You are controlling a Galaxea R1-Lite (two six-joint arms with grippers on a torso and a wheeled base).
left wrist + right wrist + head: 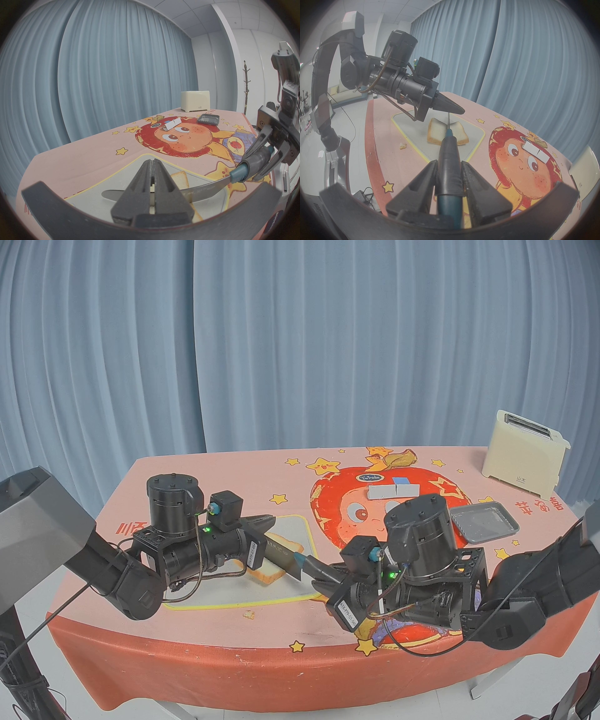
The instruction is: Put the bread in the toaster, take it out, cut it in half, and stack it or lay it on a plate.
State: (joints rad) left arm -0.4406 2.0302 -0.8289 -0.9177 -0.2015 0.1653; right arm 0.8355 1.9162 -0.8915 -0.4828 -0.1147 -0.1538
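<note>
Right gripper (pixel 449 164) is pinching the dark grey, teal-ended handle of a steel-bladed knife (pixel 292 564). The blade lies across the pale, brown-crusted slice of bread (pixel 436 133) straight ahead of that gripper, on the light grey, yellow-edged cutting board (pixel 215 595). Left gripper (pixel 153 165) is pressed together with nothing seen in it, tips just above bread and blade. Whether it touches the slice cannot be told.

Risks, as judged:
- If the slice is unpinned, sawing could drag it along the board and skew or tear the cut. That would add to the small crumb (pixel 249 614) on the surface.
- Left gripper sits over the blade's line, so a lifted knife could strike it.
- The handle is round and held by two fingers, so downward load may twist the blade.
- The dark grey rectangular metal tray (pixel 484 522) lies behind the right gripper, well apart from the bread, so halves may drop on the carry. The cream boxy toaster (pixel 524 455) stands farther behind.

Writing: red characters (pixel 132 529) on the surface by the left gripper's arm, an oval badge (pixel 372 477) on the printed face, white stickers (pixel 255 554) on the grippers, and two blank white strips (pixel 394 491). None transcribed.
</note>
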